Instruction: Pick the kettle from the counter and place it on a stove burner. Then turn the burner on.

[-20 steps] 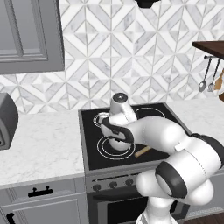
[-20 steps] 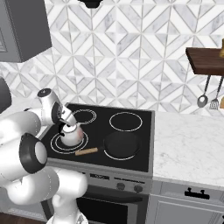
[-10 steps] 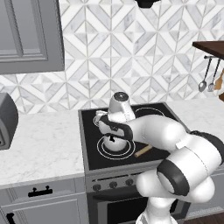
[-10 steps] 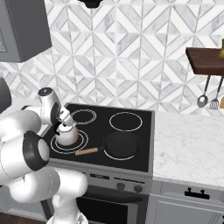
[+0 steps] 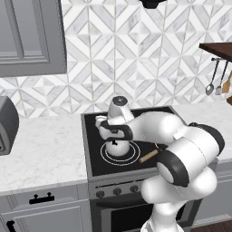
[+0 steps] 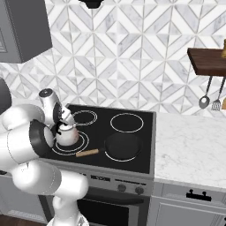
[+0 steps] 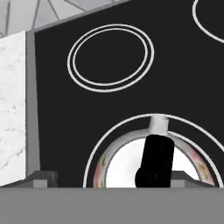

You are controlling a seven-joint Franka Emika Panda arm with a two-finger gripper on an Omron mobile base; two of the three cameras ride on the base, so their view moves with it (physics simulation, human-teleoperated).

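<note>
A white kettle (image 5: 117,147) sits on the large double-ringed burner (image 5: 120,153) at the front left of a black glass cooktop (image 6: 132,156), with the robot's gripper (image 5: 112,132) poised directly above it. The jaws stand wide, either side of the kettle's black handle (image 7: 155,159), the right one up against it, holding nothing. From the hand view, the kettle's spout (image 7: 158,124) points toward the smaller ringed burner (image 7: 110,57) behind, and the burner's rings show white around the kettle's body. A flat black pan (image 6: 122,146) with a wooden handle (image 6: 87,153) rests on the neighbouring front burner. Marble counter (image 5: 43,152) flanks the stove.
</note>
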